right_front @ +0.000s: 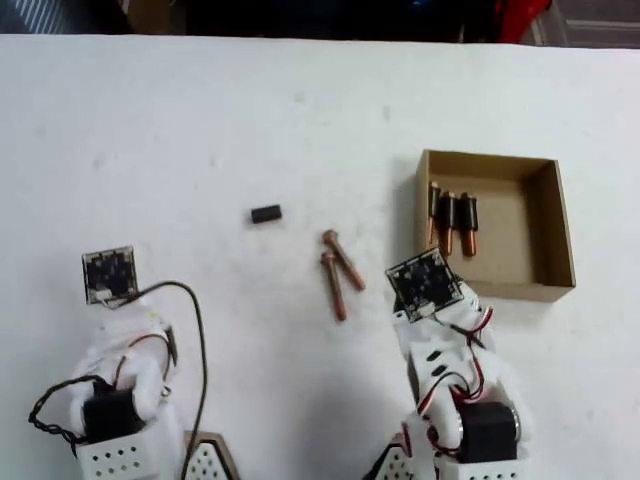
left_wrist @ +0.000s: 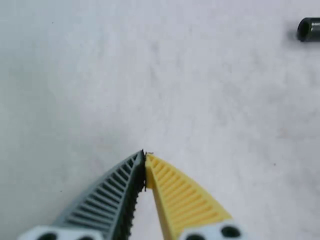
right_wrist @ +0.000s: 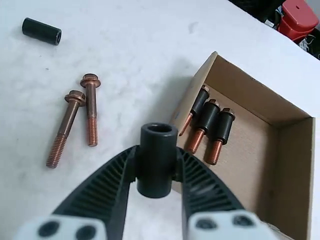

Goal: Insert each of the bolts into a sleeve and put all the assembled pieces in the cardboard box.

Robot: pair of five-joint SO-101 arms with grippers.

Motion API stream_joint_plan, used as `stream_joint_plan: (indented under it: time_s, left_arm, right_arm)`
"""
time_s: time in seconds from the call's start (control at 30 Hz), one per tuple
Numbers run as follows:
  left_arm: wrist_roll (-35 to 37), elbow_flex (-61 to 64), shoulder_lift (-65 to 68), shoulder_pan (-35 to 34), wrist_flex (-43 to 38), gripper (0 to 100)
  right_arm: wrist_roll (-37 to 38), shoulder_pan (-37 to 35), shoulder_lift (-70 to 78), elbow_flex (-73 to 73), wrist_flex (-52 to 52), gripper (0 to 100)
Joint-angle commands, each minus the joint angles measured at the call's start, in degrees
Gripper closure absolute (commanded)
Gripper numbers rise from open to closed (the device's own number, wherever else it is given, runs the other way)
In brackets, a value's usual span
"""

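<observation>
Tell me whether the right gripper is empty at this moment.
No: the right gripper is shut on a black sleeve, whose open end sticks out past the jaws in the right wrist view.

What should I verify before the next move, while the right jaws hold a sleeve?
1. Grip of right jaws on sleeve, bore unblocked: ok.
2. Two loose bolts free on the table: ok.
3. Empty left jaws: ok, shut on nothing.
4. A second sleeve available: ok, lying on the table.
5. Room in cardboard box: ok, three assembled pieces lie at one side.
6. Reach of left arm to the bolts: cannot tell.
</observation>
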Motion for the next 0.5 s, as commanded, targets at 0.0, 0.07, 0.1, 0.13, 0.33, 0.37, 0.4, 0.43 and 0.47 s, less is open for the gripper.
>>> stream_joint_plan:
  time_s: [0.0,0.07,0.1,0.13,0.33,0.37,0.4,0.43,0.47]
  left_arm:
    - [-0.3,-3.4,-0.1,3.0,0.5,98]
    - [0.1,-3.5,-0.1,4.1,0.5,98]
    - [0.1,-3.5,-0.1,4.4,0.5,98]
    - [0.1,-3.5,-0.1,4.5,0.5,98]
    - [-0.2,-3.5,-0.1,4.7,0.5,98]
    - [-0.2,-3.5,-0.1,4.7,0.5,98]
    - [-0.2,-3.6,-0.1,4.8,0.5,98]
    - [-0.2,-3.7,-0.1,4.8,0.5,98]
    - [-0.2,-4.3,0.0,4.8,0.5,98]
  right_arm:
    - [-0.6,0.3,-2.8,0.6,-1.5,95.4]
    - [-0.6,0.3,-2.7,1.2,-1.5,95.4]
    - [-0.6,0.3,-2.6,1.4,-1.5,95.4]
    - [-0.6,0.3,-2.6,1.6,-1.5,95.4]
    - [-7.1,0.3,-2.6,1.8,-1.5,95.4]
    - [-7.2,0.3,-2.6,1.8,-1.5,95.4]
    - [-7.5,0.4,-2.6,2.2,-1.5,95.4]
    - [-7.5,0.4,-2.6,2.9,-1.5,95.4]
    - [-7.5,0.4,-2.6,3.8,-1.5,95.4]
